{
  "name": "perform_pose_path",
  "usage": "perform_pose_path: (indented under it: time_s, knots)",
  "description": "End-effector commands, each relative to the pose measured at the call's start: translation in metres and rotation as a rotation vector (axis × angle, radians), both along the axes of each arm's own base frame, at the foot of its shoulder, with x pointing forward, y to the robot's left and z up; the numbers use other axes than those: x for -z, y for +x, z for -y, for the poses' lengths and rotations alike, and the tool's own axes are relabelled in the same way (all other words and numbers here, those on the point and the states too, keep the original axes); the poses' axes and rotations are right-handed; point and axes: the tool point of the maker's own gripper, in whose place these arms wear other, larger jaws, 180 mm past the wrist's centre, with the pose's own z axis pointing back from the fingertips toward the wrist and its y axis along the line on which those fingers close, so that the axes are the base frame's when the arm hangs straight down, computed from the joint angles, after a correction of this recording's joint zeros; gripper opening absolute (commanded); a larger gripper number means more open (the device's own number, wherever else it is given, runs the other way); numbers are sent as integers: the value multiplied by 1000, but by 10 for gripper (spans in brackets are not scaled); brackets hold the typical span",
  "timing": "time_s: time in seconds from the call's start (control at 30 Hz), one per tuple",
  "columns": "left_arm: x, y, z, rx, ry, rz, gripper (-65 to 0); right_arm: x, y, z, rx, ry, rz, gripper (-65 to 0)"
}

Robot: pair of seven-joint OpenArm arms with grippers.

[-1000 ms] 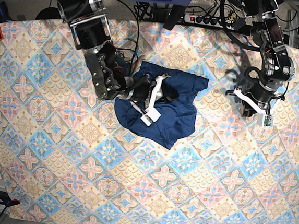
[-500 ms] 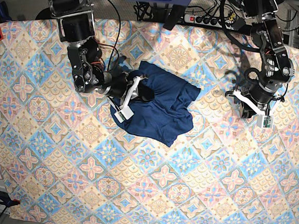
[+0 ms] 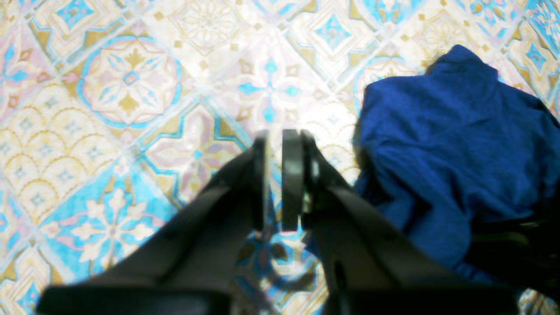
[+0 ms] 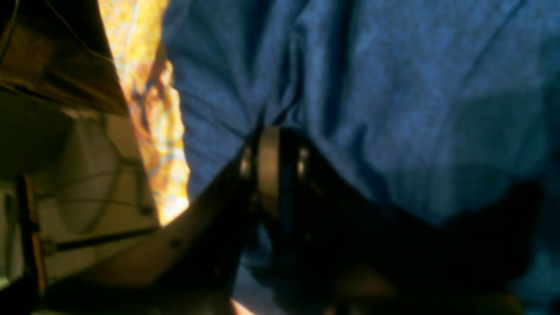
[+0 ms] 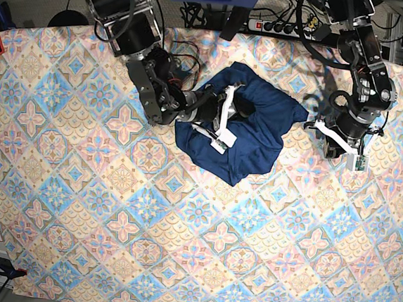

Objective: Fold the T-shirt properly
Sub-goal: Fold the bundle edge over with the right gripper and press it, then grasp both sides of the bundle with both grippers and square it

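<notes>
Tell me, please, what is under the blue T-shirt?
The T-shirt lies bunched on the patterned tablecloth, which shows all around it. The right gripper is shut on its fabric. Whatever else the cloth covers is hidden.

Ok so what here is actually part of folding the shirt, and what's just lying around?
Part of the job:
- T-shirt, bunched up, not yet folded
- right tool, shut on the T-shirt's fabric
- left tool, shut, empty, beside the T-shirt

Just lying about:
- patterned tablecloth
- dark gear and cables beside the table
</notes>
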Motion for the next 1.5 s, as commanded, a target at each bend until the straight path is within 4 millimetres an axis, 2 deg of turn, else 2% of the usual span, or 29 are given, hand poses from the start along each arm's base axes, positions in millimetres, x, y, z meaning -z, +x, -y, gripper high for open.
perform_pose_path:
  time_s: [0.0, 0.3, 0.4, 0.57, 0.73, 0.93, 1.13, 1.27, 1.4, 1.47]
  knots:
    - [-13, 8, 0, 6, 4, 51, -606, -17, 12, -9, -4, 35, 43, -598]
    - [-13, 8, 0, 6, 4, 51, -606, -7, 8, -2, -46, -39, 38, -598]
    - [-14, 9, 0, 6, 4, 56, -606, 21, 0, 15, -71, -150, 13, -597]
    - [-15, 9, 0, 6, 4, 57, -606, 54, -2, 35, -121, -291, -33, -598]
    - [-15, 9, 0, 6, 4, 57, -606, 62, 1, 50, -135, -350, -37, -598]
    - [-14, 9, 0, 6, 3, 57, -606, 76, 3, 99, -118, -442, -46, -598]
    - [-15, 10, 0, 6, 3, 60, -606, 84, 6, 147, -96, -520, -54, -598]
    - [-15, 10, 0, 6, 2, 58, -606, 86, 8, 171, -84, -558, -54, -598]
    - [-14, 10, 0, 5, 1, 56, -606, 74, 20, 165, -86, -549, -2, -598]
    - [-14, 10, 0, 5, 1, 56, -606, 59, 32, 160, -105, -563, 50, -598]
